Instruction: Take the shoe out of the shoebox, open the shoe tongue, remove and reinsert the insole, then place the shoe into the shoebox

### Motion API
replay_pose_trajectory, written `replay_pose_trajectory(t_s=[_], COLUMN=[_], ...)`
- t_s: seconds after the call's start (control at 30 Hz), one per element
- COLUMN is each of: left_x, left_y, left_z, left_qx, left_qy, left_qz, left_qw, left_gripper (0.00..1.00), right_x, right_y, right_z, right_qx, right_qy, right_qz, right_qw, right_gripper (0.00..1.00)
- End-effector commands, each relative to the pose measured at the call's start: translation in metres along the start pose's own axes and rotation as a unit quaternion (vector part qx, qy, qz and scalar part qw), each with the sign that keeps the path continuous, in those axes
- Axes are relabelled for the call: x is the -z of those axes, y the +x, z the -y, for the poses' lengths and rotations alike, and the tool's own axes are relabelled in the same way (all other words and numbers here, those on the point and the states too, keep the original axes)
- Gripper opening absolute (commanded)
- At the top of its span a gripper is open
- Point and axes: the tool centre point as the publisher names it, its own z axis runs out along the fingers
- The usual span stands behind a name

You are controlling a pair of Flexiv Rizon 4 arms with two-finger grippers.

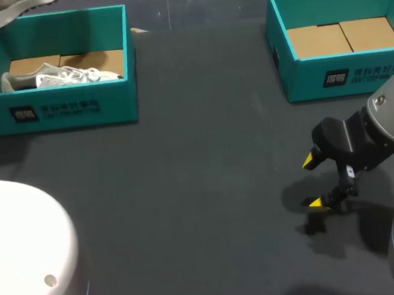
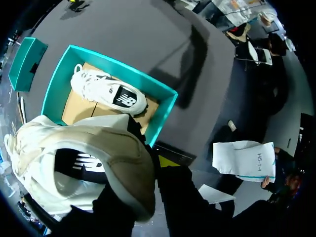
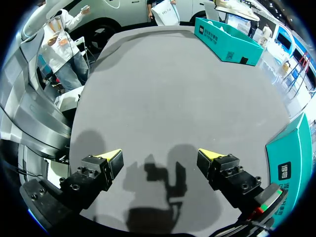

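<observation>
Two shoes: our left end effector (image 2: 153,168) grips the near shoe (image 2: 84,168), the second shoe (image 2: 108,91) lying ahead of it inside the shoebox (image 2: 165,113). Our right end effector (image 3: 159,155) hangs open above the tabletop (image 3: 163,89).

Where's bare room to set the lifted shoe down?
Bare: the wide stretch of table between the left shoebox and the right shoebox, and the right shoebox's cardboard floor. Crowded: the left shoebox, where another shoe lies, and the table's right side under the right gripper, fingers open.
</observation>
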Motion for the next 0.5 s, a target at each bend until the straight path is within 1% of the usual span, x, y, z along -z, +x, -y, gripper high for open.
replay_pose_trajectory(t_s=[0.03, 0.17, 0.2, 0.23, 0.27, 0.3, 0.33, 0.37, 0.43, 0.5], left_x=[0.000, 0.000, -0.002, -0.003, -0.005, -0.007, -0.010, -0.012, -0.019, -0.024], left_y=[0.008, 0.008, 0.006, 0.004, 0.004, 0.003, 0.003, 0.004, 0.002, 0.001], left_z=[0.000, 0.000, -0.004, -0.005, -0.008, -0.010, -0.011, -0.011, -0.015, -0.019], left_qx=[-0.014, -0.014, -0.021, -0.049, -0.055, -0.068, -0.100, -0.122, -0.140, -0.145], left_qy=[-0.001, -0.001, -0.009, -0.002, 0.009, 0.000, -0.003, 0.020, 0.003, 0.002], left_qz=[0.011, 0.011, 0.005, 0.017, 0.023, 0.011, 0.011, 0.017, -0.001, -0.011], left_qw=[1.000, 1.000, 1.000, 0.999, 0.998, 0.998, 0.995, 0.992, 0.990, 0.989], left_gripper=[0.00, 0.00, 0.00, 0.00, 0.00, 0.00, 0.00, 0.00, 0.00, 0.00], right_x=[0.000, 0.000, 0.000, 0.000, 0.000, 0.000, 0.000, 0.000, 0.000, 0.000], right_y=[0.002, 0.002, 0.002, 0.002, 0.002, 0.002, 0.002, 0.002, 0.002, 0.002], right_z=[0.000, 0.000, 0.000, 0.000, 0.000, 0.000, 0.000, 0.000, 0.000, 0.000], right_qx=[0.000, 0.000, 0.000, 0.000, 0.000, 0.000, 0.000, 0.000, 0.000, 0.000], right_qy=[0.001, 0.001, 0.001, 0.001, 0.001, 0.001, 0.001, 0.001, 0.001, 0.001], right_qz=[0.001, 0.001, 0.001, 0.001, 0.001, 0.001, 0.001, 0.001, 0.001, 0.001], right_qw=[1.000, 1.000, 1.000, 1.000, 1.000, 1.000, 1.000, 1.000, 1.000, 1.000], right_gripper=[1.00, 1.00, 1.00, 1.00, 1.00, 1.00, 1.00, 1.00, 1.00, 1.00])
